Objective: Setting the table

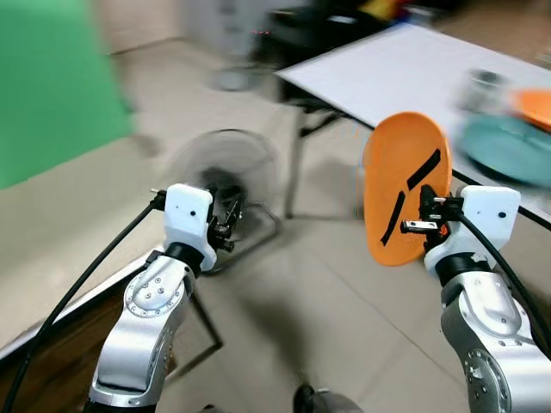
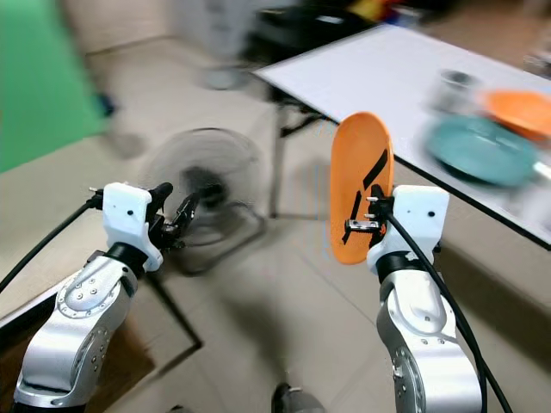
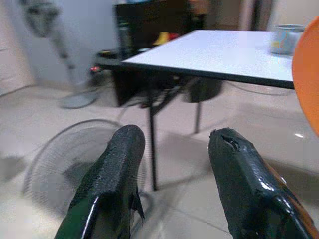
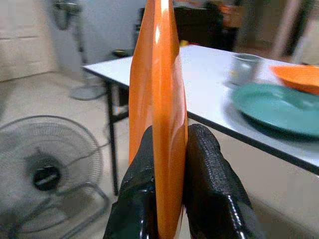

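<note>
The right pincer point(image 4: 169, 149) is clamped on the right-hand edge of a flat orange plastic plate point(image 1: 405, 185), held upright on edge in the air, short of the white rectangular table point(image 1: 405, 73) at 1 o'clock. On that table lie a round teal plate point(image 1: 508, 151), a second orange plate point(image 1: 535, 105) and a grey cup point(image 1: 482, 86). The left pincer point(image 3: 174, 164) hangs with fingers apart above a round floor fan point(image 1: 222, 176) at 11 o'clock.
</note>
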`<state>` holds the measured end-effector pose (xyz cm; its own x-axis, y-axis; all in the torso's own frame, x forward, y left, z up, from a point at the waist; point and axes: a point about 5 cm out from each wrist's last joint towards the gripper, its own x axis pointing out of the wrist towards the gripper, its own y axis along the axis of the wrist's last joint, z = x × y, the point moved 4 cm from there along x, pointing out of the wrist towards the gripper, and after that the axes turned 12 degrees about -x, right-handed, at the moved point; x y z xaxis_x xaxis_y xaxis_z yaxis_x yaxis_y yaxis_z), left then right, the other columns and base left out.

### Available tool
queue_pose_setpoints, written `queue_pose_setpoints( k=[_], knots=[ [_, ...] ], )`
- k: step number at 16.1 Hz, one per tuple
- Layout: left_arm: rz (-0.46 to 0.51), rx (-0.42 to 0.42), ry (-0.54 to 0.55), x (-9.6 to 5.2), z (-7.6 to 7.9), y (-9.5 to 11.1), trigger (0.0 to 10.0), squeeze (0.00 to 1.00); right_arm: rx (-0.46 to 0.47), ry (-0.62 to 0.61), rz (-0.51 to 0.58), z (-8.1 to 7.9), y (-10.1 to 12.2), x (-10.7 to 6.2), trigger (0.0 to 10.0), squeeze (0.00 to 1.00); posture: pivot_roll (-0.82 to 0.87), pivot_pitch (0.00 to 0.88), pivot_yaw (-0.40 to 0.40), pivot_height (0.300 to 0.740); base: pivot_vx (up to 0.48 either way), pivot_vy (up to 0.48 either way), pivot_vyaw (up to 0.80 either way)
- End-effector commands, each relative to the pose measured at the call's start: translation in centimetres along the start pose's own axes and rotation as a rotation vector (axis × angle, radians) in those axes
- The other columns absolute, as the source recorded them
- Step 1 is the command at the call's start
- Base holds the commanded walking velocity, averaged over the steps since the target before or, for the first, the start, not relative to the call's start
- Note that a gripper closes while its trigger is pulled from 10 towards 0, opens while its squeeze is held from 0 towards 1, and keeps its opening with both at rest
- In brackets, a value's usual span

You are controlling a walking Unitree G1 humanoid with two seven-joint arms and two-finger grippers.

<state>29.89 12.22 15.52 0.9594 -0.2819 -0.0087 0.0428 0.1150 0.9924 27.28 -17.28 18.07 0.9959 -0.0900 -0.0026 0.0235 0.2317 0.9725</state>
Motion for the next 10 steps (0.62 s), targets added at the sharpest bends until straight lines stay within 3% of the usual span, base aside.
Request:
queue_pose_setpoints(
  k=[1, 5, 10],
  knots=[
    [0.013, 0.014, -0.003, 0.00, 0.21, 0.47, 10.0, 0.00, 0.000, -0.013, 0.043, 0.21, 1.12, -0.36, 10.0, 0.00, -0.01, 0.049, 0.022, 0.740, 0.000, 0.000, -0.79],
    [0.007, 0.014, -0.042, 0.27, 1.05, 0.49, 10.0, 0.00, 0.000, -0.029, 0.024, 0.44, 0.74, -0.67, 10.0, 0.00, -0.02, 0.063, 0.042, 0.740, 0.000, 0.000, -0.79],
    [0.029, 0.001, -0.049, 0.68, 0.95, 0.98, 10.0, 0.00, -0.006, -0.044, 0.017, 0.60, 0.62, -0.74, 10.0, 0.00, -0.02, 0.059, 0.051, 0.740, 0.000, 0.000, -0.79]
  ],
)
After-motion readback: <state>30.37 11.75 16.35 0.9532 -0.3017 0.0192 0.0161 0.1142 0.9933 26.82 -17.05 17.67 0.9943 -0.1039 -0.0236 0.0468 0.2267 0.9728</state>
